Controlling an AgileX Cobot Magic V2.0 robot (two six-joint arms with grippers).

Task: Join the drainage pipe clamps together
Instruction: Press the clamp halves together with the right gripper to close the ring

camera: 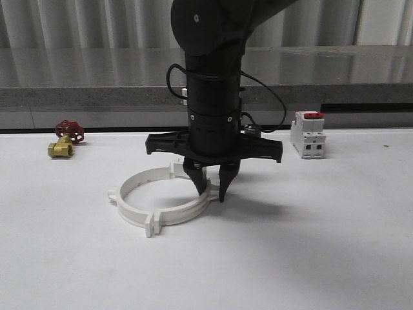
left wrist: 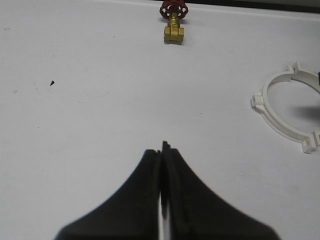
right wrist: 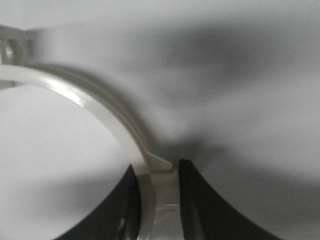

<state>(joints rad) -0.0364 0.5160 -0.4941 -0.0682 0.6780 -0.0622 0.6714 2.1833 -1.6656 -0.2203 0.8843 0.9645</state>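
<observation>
Two white drainage pipe clamps lie on the white table as one ring, a left half (camera: 126,210) and a right half (camera: 188,209), meeting at a front tab and a rear tab. My right gripper (camera: 211,194) points straight down at the ring's right side. In the right wrist view its fingers (right wrist: 200,200) press on the clamp wall (right wrist: 95,105) and its outer lug, so the right gripper (right wrist: 157,172) is shut on it. My left gripper (left wrist: 162,147) is shut with nothing in it, over bare table, and part of the ring (left wrist: 280,122) lies off to one side of it.
A brass valve with a red handwheel (camera: 64,139) (left wrist: 173,25) sits at the back left. At the back right stands a white block switch with a red top (camera: 308,134). A grey ledge runs along the table's far edge.
</observation>
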